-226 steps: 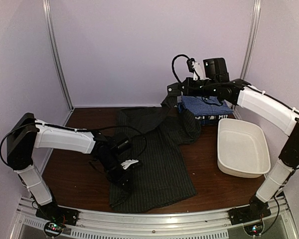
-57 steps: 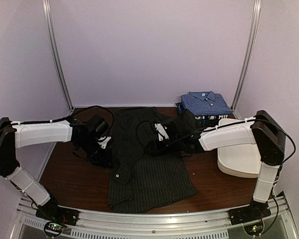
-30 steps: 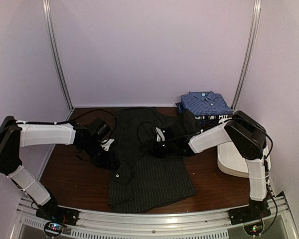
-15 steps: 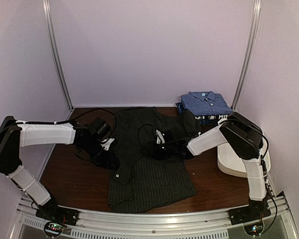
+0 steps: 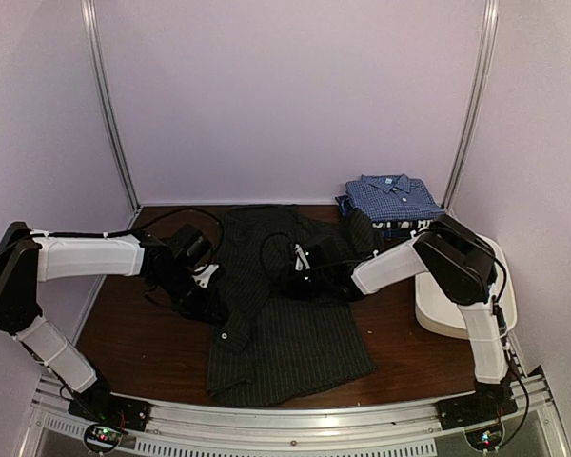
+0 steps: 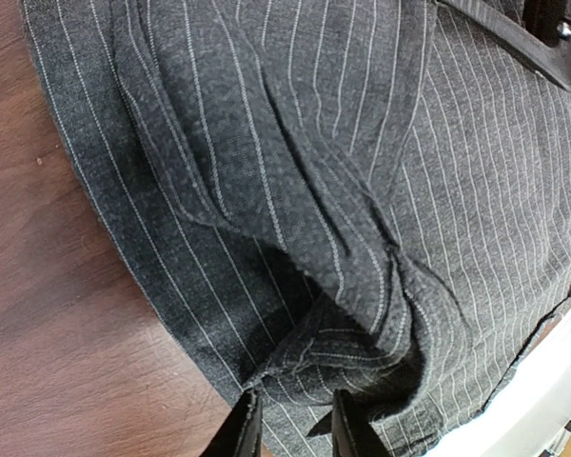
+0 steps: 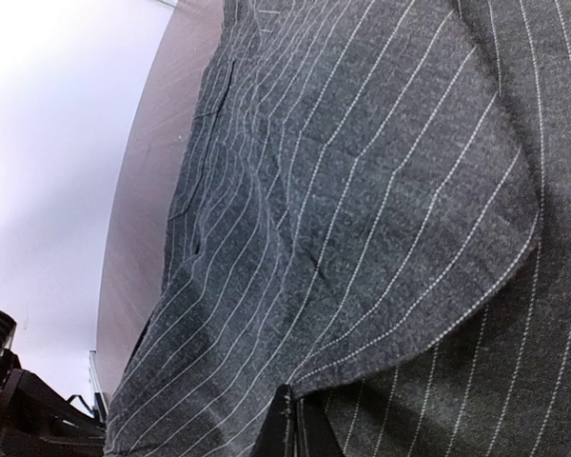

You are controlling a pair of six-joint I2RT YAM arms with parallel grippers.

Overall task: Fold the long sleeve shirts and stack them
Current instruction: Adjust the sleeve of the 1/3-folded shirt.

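Observation:
The dark pinstriped long sleeve shirt (image 5: 295,333) lies spread on the brown table (image 5: 138,333), its left side folded inward. My left gripper (image 5: 207,300) sits at that folded left edge. In the left wrist view its fingers (image 6: 245,433) stand close on a bunched hem of the shirt (image 6: 362,143). My right gripper (image 5: 300,279) is low over the shirt's middle. In the right wrist view it (image 7: 293,424) is shut on the curved edge of a cloth flap (image 7: 381,171). A folded blue checked shirt (image 5: 392,197) rests on a navy one (image 5: 397,228) at the back right.
A white oblong tub (image 5: 436,309) stands at the right, partly hidden behind my right arm. Bare wood shows left of the shirt and at the front right. Metal frame posts (image 5: 109,105) and purple walls close the back and sides.
The right gripper has closed on the flap edge and drawn slightly toward the back left. The left gripper has stayed in place on the folded edge.

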